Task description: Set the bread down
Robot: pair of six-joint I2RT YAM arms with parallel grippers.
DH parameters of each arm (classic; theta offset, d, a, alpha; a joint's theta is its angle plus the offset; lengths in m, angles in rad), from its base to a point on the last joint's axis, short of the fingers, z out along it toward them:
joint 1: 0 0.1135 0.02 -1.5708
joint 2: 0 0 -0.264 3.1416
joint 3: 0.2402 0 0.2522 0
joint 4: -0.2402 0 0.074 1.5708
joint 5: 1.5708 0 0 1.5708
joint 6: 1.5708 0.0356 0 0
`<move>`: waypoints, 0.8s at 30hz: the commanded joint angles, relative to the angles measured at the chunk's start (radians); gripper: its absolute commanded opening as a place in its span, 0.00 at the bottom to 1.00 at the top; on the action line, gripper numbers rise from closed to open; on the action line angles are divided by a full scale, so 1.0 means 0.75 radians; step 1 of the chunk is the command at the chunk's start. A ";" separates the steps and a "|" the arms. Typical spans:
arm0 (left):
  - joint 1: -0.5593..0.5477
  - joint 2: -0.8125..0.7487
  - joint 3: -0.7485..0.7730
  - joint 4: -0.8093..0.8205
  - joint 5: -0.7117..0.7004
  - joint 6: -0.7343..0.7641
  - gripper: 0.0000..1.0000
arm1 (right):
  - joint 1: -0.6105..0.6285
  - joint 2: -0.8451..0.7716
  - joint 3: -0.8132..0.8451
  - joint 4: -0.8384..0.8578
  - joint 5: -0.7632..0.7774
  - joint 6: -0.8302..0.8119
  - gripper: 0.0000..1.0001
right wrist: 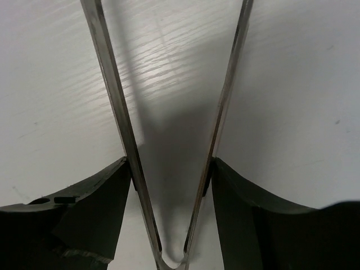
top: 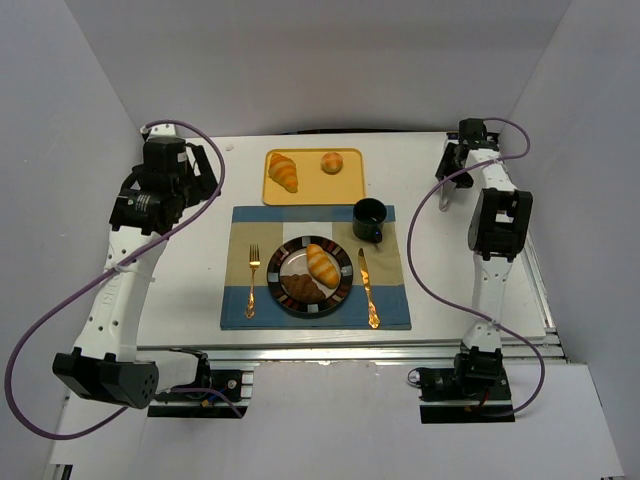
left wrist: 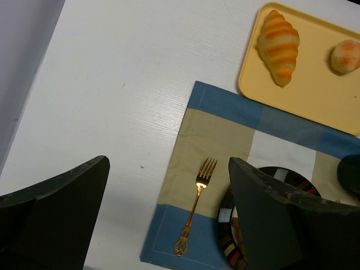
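Observation:
A yellow tray (top: 305,195) at the back holds a striped croissant (top: 283,171) and a round bun (top: 332,163). The patterned plate (top: 345,270) on the placemat holds an orange croissant (top: 322,262) and a dark brown one (top: 302,290). My left gripper (top: 205,175) is open and empty, high over the table's left side. The left wrist view shows the gripper (left wrist: 169,163), the tray croissant (left wrist: 278,48), the bun (left wrist: 345,56) and the plate's rim (left wrist: 228,216). My right gripper (top: 447,168) at the back right is opening around metal tongs (right wrist: 115,107), whose arms spread apart.
A blue and tan placemat (top: 390,310) carries a gold fork (top: 252,278) left of the plate and a gold knife (top: 368,288) right of it. A dark mug (top: 369,219) stands at its back right corner. White walls enclose the table.

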 commanded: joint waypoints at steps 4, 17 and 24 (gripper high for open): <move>-0.005 -0.041 0.035 -0.024 -0.053 -0.063 0.98 | -0.023 0.028 0.054 0.071 -0.039 -0.005 0.75; -0.005 -0.173 -0.030 0.019 -0.031 -0.084 0.98 | -0.023 -0.489 -0.285 0.079 0.141 -0.073 0.89; -0.005 -0.188 -0.030 0.056 0.006 -0.014 0.98 | -0.023 -0.930 -0.639 0.091 0.023 0.045 0.89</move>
